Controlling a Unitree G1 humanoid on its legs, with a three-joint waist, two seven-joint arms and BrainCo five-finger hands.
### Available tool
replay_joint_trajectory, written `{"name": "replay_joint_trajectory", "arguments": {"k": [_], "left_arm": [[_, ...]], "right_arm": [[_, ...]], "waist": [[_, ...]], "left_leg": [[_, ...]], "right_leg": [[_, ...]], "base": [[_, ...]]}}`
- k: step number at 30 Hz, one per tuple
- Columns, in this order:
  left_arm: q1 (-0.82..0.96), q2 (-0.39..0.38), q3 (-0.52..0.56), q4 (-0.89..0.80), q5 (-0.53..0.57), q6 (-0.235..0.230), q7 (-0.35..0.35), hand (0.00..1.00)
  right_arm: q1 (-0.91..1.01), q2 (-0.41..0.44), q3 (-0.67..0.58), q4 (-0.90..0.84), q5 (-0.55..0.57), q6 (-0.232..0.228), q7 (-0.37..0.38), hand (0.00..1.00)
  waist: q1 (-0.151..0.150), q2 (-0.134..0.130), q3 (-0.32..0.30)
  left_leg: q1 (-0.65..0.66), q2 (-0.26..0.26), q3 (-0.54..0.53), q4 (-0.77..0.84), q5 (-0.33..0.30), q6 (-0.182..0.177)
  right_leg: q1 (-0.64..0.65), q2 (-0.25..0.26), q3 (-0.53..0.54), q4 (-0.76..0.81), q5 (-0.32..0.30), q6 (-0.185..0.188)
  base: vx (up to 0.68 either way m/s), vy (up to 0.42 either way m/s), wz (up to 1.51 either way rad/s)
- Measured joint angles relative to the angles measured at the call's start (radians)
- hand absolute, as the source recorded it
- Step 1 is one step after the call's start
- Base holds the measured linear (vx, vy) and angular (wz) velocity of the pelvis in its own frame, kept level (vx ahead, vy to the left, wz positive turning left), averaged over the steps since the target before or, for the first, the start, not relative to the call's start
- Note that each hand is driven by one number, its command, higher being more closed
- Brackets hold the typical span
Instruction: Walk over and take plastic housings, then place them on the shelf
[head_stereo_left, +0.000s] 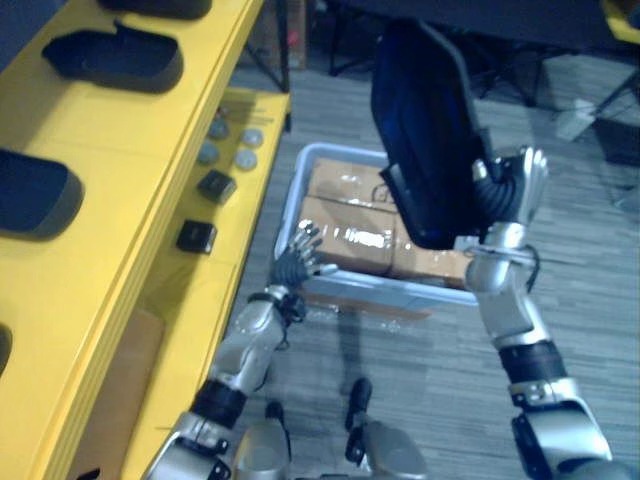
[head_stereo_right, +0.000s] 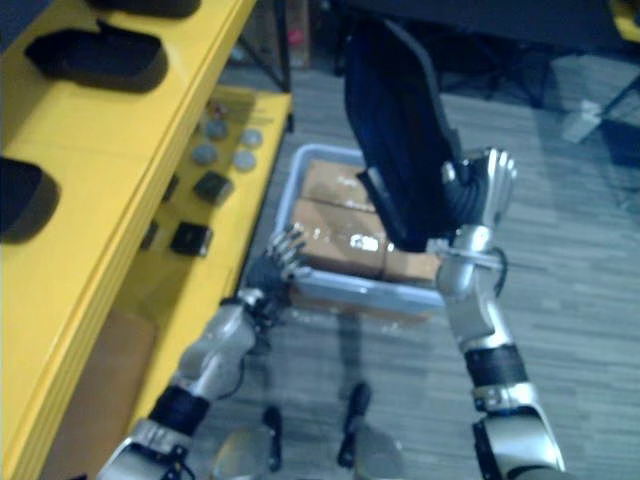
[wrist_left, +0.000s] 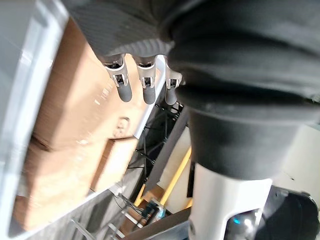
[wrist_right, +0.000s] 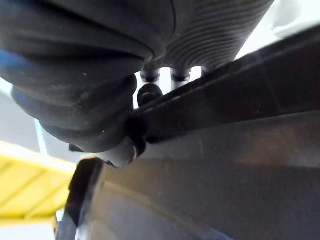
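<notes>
Where the right fingers (head_stereo_right: 495, 180) close: on the long right-hand edge of the plastic housing (head_stereo_left: 425, 130). As far as the right wrist view shows, they are clamped across that edge, which leaves the broad shell free to be laid flat.
Right hand (head_stereo_left: 512, 190): raised on an upturned forearm, carrying the housing on end high above the bin, likely to clear its rim and reach shelf height.
Plastic housing: dark, long and curved, with its upper end leaning towards the shelf side. It is in the air and touches nothing but the hand.
Left fingers (wrist_left: 144, 87): straight and apart, holding nothing.
Left hand (head_stereo_left: 297, 262): low at the near corner of the bin, seemingly idle and out of the load's way.
Bin (head_stereo_left: 288, 205): pale grey, on the floor beside the shelf, with taped cardboard boxes (head_stereo_left: 345, 195) inside.
Shelf (head_stereo_left: 130, 140): yellow, to the robot's left. Dark housings (head_stereo_left: 115, 55) already lie on its top level, well apart, with bare yellow between them where another would fit.
Lower level: small dark blocks (head_stereo_left: 216, 186) and round discs (head_stereo_left: 245, 160), apart from the housings.
Step in hand, as I judge it: carrying the housing across to the shelf; the placing is not yet done.
</notes>
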Motion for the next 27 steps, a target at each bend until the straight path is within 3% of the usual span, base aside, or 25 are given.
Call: {"name": "replay_joint_trajectory", "arguments": {"k": [3, 5, 9, 17, 23, 27], "left_arm": [[-0.012, -0.021, 0.001, 0.013, 0.008, -0.051, 0.035, 0.0], [-0.012, -0.027, 0.0, 0.027, 0.018, -0.056, 0.051, 0.0], [-0.013, -0.033, 0.0, 0.042, 0.083, -0.055, 0.102, 0.0], [-0.008, -0.033, -0.004, 0.099, 0.15, -0.025, 0.105, 0.0], [0.005, -0.035, -0.012, 0.104, 0.21, -0.026, 0.099, 0.0], [0.023, -0.035, -0.02, 0.104, 0.209, -0.025, 0.098, 0.0]], "right_arm": [[0.012, 0.02, 0.049, 0.011, -0.001, -0.019, 0.024, 1.0], [0.025, 0.036, 0.071, 0.029, -0.001, -0.037, 0.035, 1.0], [0.05, 0.06, 0.104, 0.059, -0.001, -0.052, 0.041, 1.0], [0.051, 0.099, 0.17, 0.121, 0.0, -0.052, 0.036, 1.0], [0.051, 0.121, 0.198, 0.154, 0.0, -0.063, -0.046, 1.0], [0.05, 0.134, 0.207, 0.154, 0.004, -0.064, -0.061, 1.0]], "waist": [[-0.004, 0.002, -0.019], [-0.004, 0.006, -0.031], [-0.001, 0.005, -0.049], [0.014, -0.004, -0.077], [0.025, -0.011, -0.098], [0.027, -0.012, -0.099]], "left_leg": [[0.031, 0.001, 0.015, -0.023, 0.006, -0.005], [0.043, -0.001, 0.016, -0.029, 0.007, -0.004], [0.051, -0.009, 0.011, -0.03, 0.01, 0.001], [0.046, -0.025, -0.007, -0.03, 0.021, 0.009], [0.044, -0.03, -0.012, -0.03, 0.023, 0.009], [0.045, -0.032, -0.024, -0.029, 0.023, 0.01]], "right_leg": [[0.01, 0.002, 0.015, 0.0, 0.003, 0.0], [0.02, 0.002, 0.018, 0.0, 0.004, 0.002], [0.031, -0.006, 0.016, -0.001, 0.008, 0.007], [0.037, -0.021, -0.001, -0.01, 0.015, 0.011], [0.038, -0.026, -0.006, -0.01, 0.017, 0.014], [0.044, -0.027, -0.01, -0.01, 0.017, 0.014]], "base": [[-0.02, 0.017, -0.12], [-0.02, 0.04, -0.05], [-0.03, 0.053, 0.05], [-0.06, 0.04, 0.07], [-0.02, 0.019, 0.02], [-0.01, 0.029, 0.06]]}}
